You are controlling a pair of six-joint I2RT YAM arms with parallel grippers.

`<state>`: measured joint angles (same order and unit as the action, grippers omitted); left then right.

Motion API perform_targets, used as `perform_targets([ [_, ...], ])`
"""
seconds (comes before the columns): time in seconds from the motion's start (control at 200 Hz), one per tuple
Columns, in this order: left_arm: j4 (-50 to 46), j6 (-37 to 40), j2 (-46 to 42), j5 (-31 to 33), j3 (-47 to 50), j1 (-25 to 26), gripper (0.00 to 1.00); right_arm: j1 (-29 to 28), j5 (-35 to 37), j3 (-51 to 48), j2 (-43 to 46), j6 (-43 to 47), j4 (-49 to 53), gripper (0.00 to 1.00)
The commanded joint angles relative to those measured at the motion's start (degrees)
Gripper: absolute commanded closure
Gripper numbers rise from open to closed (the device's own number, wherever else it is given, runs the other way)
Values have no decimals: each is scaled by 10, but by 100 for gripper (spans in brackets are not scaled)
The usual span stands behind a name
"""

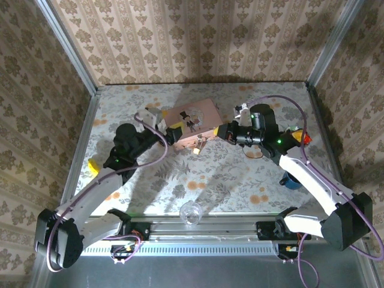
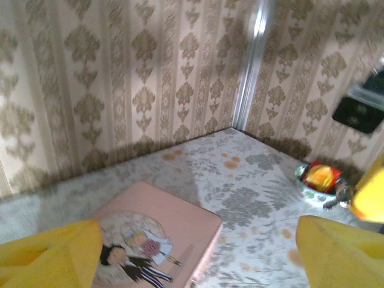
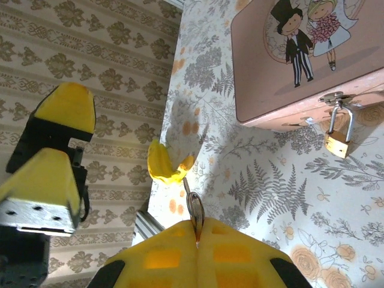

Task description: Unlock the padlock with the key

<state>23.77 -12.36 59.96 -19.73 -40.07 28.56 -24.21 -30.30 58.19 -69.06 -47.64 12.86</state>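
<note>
- The table (image 1: 150,180) is covered by a pale floral cloth. Damask wallpaper (image 1: 180,36) closes it in on three sides, with metal posts in the far corners.
- Toward 9 o'clock in the top view, a small yellow banana-like thing lies near the table's edge.
- The left end effector (image 1: 174,131) sits at the 8 o'clock corner of the pink box (image 1: 193,117). In its wrist view its yellow fingers (image 2: 48,252) stand wide apart and grip nothing, with the box's pictured lid low between them. Whether they touch the box cannot be told.
- The pink box lies a little toward 12 o'clock from the table's middle.
- The padlock (image 3: 339,141) hangs by its silvery shackle from the hasp (image 3: 333,99) on the box's 6 o'clock side, with its brass body out over the cloth.
- At 6 o'clock, near the front rail, stands a clear glass (image 1: 191,213).
- The right end effector (image 3: 195,231) is just beside the box at its 3 o'clock end. It is clamped on the key (image 3: 194,210), which pokes out thin and dark from between the yellow pads, well apart from the padlock.
- Toward 3 o'clock sits a bowl (image 1: 298,138) with something red and yellow in it, and a blue object (image 1: 292,180) lies at 4 o'clock.
</note>
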Motion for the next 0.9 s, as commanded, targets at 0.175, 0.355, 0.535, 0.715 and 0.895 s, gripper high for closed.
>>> perform_targets([
  [0.175,-91,-225,12,-25,-57,-46,0,15,-5,-61,45,34,-81,100],
  [0.355,-95,-328,37,-29,-55,-68,0,23,-17,-122,74,46,-170,100],
  [0.535,-67,-345,80,-99,-87,-53,1,26,-25,-159,95,63,-222,100],
  [0.715,-57,-311,115,-153,-120,-8,9,26,-60,-162,91,48,-269,100],
  [0.895,-21,-297,150,-218,-145,36,18,26,-74,-169,87,10,-327,100],
])
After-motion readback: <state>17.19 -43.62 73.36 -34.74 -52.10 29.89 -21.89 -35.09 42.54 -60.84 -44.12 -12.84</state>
